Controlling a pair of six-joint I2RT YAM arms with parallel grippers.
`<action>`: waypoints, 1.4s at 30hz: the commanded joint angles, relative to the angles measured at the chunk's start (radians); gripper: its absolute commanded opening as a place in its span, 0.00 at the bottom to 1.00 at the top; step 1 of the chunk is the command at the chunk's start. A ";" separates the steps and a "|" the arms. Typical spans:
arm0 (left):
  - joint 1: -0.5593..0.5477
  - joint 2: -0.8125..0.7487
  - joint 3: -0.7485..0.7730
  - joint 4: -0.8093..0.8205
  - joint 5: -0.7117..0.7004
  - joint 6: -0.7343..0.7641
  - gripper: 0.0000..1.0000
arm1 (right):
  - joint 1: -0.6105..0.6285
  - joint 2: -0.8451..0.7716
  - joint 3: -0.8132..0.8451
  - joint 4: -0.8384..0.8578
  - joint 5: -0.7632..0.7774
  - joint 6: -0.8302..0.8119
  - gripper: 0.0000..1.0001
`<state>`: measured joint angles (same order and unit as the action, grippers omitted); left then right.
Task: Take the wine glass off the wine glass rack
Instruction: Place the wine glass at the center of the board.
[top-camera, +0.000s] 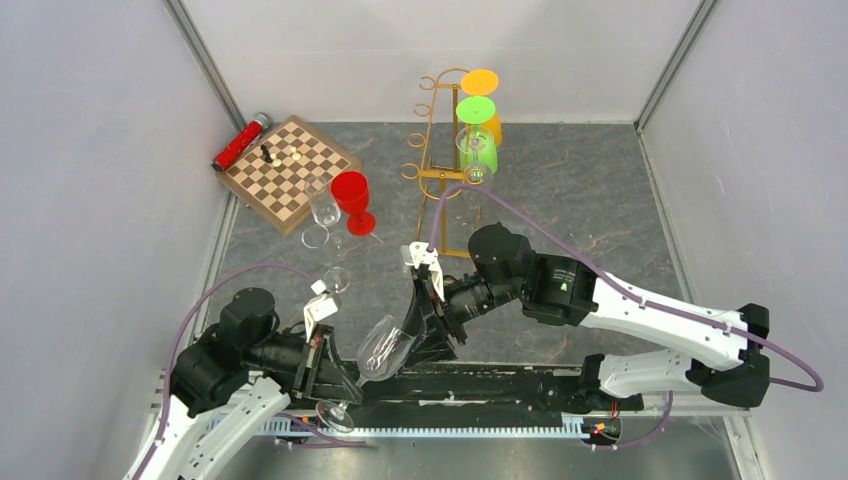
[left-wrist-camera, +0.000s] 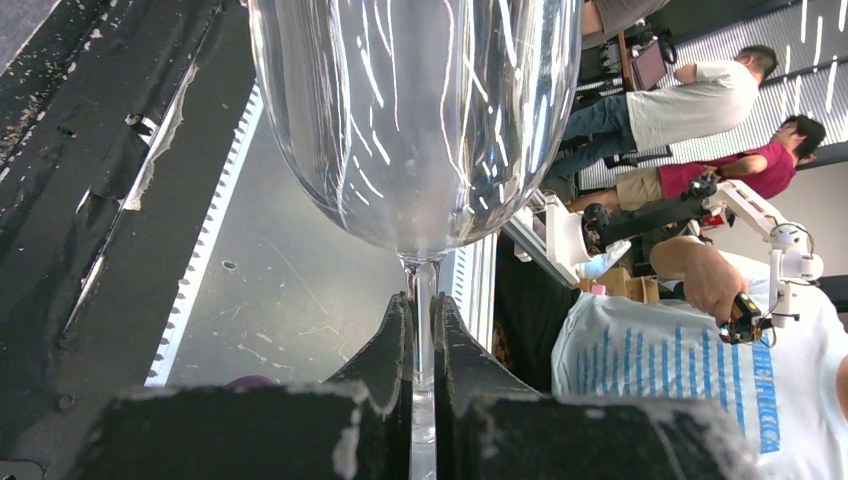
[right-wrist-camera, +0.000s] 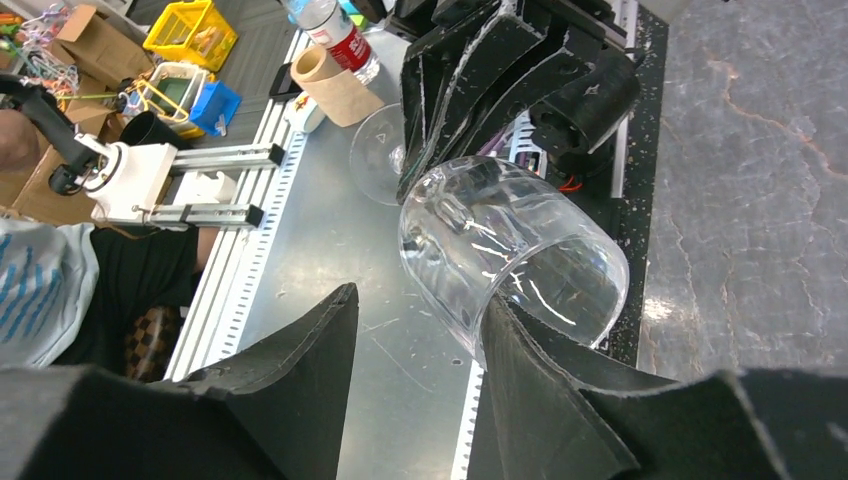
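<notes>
**Clear glass held high, well away from the rack**

The left arm (top-camera: 225, 355) has its jaws clenched on the thin stem of the clear, tilted wine glass (top-camera: 383, 347) — foot toward the near edge of the grey marbled counter (top-camera: 600, 210), bowl pointing up and right. The right arm (top-camera: 560, 290) reaches in with jaws released, spread apart at the bowl's open rim. Well apart, at the back, stands the tall gold wire rack (top-camera: 437, 150) — an orange glass (top-camera: 481, 84) and a green glass (top-camera: 477, 112) hang on its right side.
</notes>
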<state>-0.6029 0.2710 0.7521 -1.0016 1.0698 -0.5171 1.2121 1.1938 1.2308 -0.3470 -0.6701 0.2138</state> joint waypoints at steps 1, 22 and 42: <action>-0.002 -0.005 0.018 0.033 0.042 0.041 0.02 | 0.000 0.009 -0.010 0.065 -0.099 0.012 0.50; -0.001 0.044 0.017 0.033 -0.005 0.067 0.15 | 0.000 0.005 -0.068 0.188 -0.183 0.059 0.00; -0.002 0.152 0.132 -0.012 -0.323 0.142 0.49 | -0.017 -0.119 -0.071 -0.111 0.048 -0.097 0.00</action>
<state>-0.6098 0.3878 0.8265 -1.0122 0.8845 -0.4282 1.2083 1.1591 1.1404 -0.3603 -0.7414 0.1875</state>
